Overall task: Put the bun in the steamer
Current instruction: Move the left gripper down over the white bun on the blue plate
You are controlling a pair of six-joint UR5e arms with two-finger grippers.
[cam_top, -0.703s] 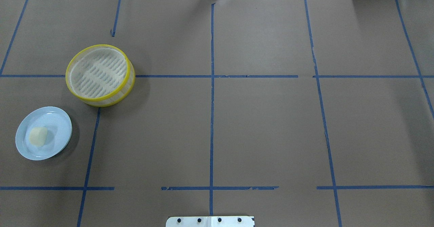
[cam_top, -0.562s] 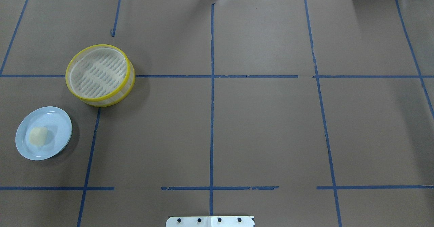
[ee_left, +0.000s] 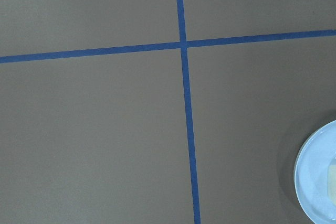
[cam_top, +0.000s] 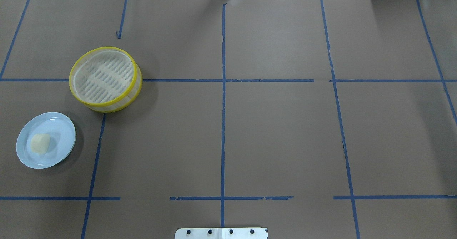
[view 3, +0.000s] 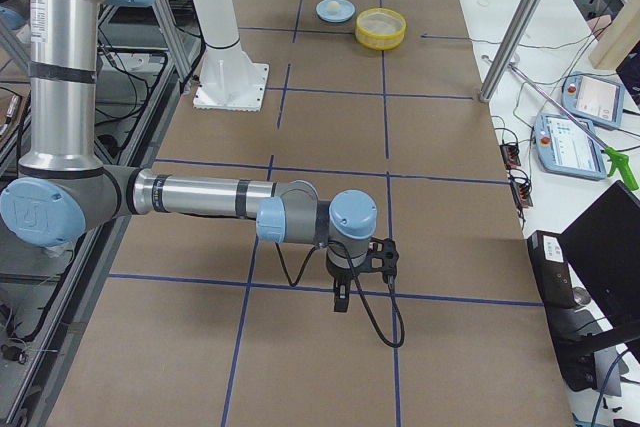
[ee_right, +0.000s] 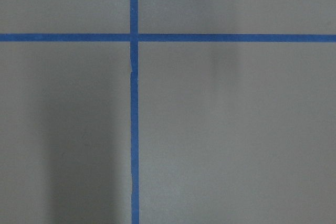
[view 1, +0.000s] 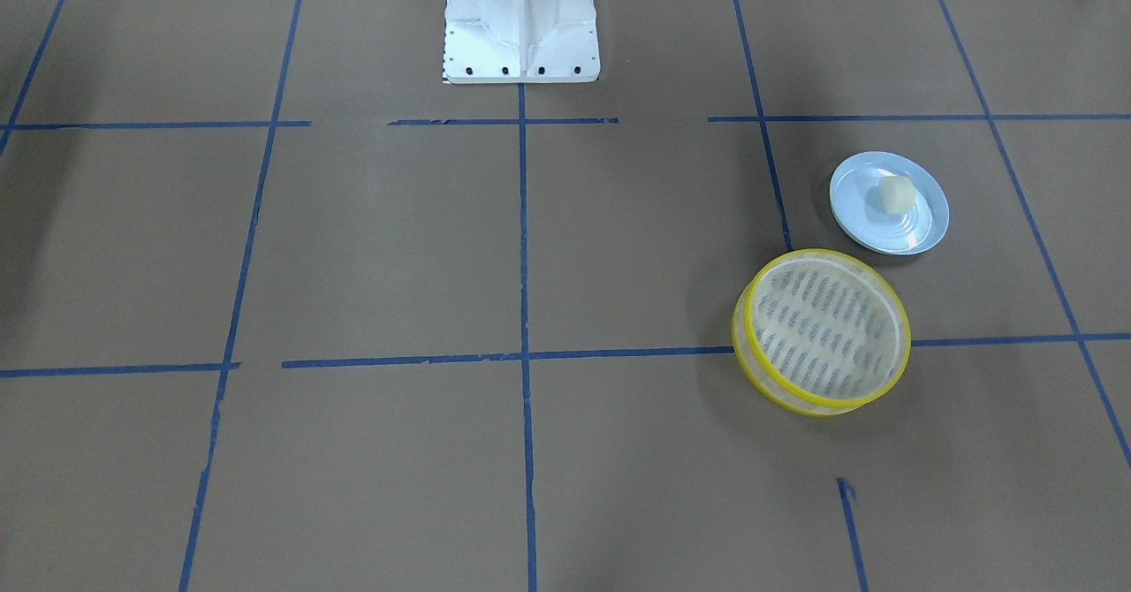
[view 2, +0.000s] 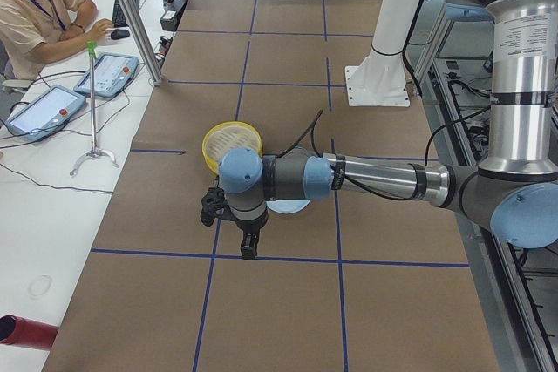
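The cream-white bun (cam_top: 40,143) lies on a pale blue plate (cam_top: 61,129) at the table's left front; it also shows in the front-facing view (view 1: 893,193). The yellow-rimmed steamer (cam_top: 122,101) stands empty just beyond the plate, and shows in the front-facing view (view 1: 747,327) too. My left gripper (view 2: 249,246) shows only in the exterior left view, hanging above the table near the plate; I cannot tell if it is open or shut. My right gripper (view 3: 341,299) shows only in the exterior right view, far from the bun; its state cannot be told either.
The brown paper table cover carries a grid of blue tape lines. The robot's white base (view 1: 521,18) stands at the table's near middle. The left wrist view catches the plate's edge (ee_left: 317,182). An operator and tablets sit beside the table (view 2: 35,15).
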